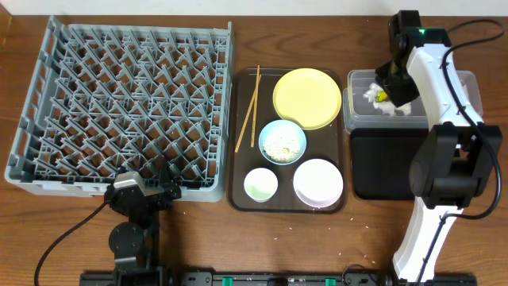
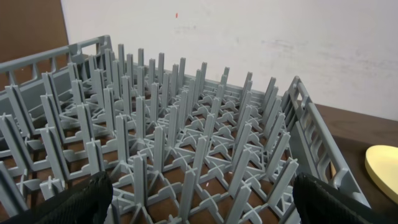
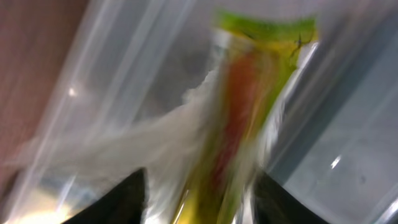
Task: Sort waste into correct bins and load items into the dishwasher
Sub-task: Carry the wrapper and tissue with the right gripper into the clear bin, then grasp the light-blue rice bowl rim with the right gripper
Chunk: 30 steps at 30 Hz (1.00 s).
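1. The small yellow-orange snack wrapper [image 3: 249, 106] appears in the right wrist view as a blurred upright strip. It is green at the top, orange-red down the middle and yellow lower down.
2. A crumpled white tissue [image 3: 143, 143] trails off the wrapper's left side. Both are over the clear plastic rectangular tub [image 1: 357, 79], the far bin on the right.
3. The right gripper [image 3: 199, 199] has a finger on either side of the wrapper. The blur makes it impossible to tell whether the fingers pinch it.
4. The shallow glossy black rectangular tray [image 1: 381, 163] touches the tub's near edge.
5. To the left, the flat brown serving tray [image 1: 238, 159] holds the round yellow plate [image 1: 307, 97], the light blue bowl [image 1: 282, 141] with white rice inside, the white bowl [image 1: 318, 182], the small white cup [image 1: 261, 184] and the thin wooden chopsticks [image 1: 250, 107].
6. The large grey plastic dish rack [image 1: 119, 95] lies far left.
7. The left gripper [image 2: 199, 199] is at the rack's near edge, jaws spread wide and holding nothing.
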### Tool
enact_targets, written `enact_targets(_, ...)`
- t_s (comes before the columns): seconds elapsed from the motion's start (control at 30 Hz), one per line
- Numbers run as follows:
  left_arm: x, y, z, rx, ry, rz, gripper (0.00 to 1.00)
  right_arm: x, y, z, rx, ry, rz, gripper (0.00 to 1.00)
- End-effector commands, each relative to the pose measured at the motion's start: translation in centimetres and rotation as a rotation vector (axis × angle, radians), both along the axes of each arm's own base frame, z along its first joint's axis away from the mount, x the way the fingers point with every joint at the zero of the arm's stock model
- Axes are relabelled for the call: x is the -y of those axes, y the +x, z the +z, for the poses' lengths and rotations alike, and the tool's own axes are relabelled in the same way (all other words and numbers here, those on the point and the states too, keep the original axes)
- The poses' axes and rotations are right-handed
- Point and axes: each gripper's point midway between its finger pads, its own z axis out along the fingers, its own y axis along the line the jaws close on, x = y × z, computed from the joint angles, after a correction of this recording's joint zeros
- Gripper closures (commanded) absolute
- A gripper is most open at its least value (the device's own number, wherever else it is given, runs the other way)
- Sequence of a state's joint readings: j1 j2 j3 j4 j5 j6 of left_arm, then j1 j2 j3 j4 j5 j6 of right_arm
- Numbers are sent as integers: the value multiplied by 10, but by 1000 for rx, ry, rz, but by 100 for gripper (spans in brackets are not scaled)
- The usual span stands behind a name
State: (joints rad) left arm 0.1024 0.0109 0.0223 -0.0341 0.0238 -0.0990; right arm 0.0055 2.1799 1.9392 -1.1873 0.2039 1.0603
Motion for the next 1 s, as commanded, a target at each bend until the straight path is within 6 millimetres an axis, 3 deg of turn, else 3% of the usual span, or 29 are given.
enact_targets(0.0,-3,-1,-17,-52,12,13,7,0,22,68,125,-56,264,1)
enact_targets(0.13,-3,-1,-17,-52,12,14,7,-15,18,135,239,-79,523,1)
enact_targets(0.23,-3,-1,-17,-52,12,14,7,-60,6,162,315,25,789,1)
enact_targets(0.27,-3,-1,-17,-52,12,14,7,-88,-4,164,320,90,919,1)
enact_targets(0.3,-3,-1,-17,-52,12,14,7,-108,-16,160,290,131,1004,1)
enact_targets(0.43,-3,-1,-17,-52,12,14,7,-156,-43,131,177,184,1119,1)
enact_targets(0.5,-3,-1,-17,-52,12,14,7,-184,-50,118,162,194,1183,1)
enact_targets(0.6,-3,-1,-17,-52,12,13,7,-244,-56,86,175,182,1290,3)
enact_targets(0.7,-3,-1,-17,-52,12,14,7,-274,-57,54,159,80,1294,6)
enact_targets(0.83,-3,-1,-17,-52,12,13,7,-314,-71,1,79,47,1347,26)
enact_targets(0.97,-3,-1,-17,-52,12,14,7,-324,-83,-34,-4,29,1317,46)
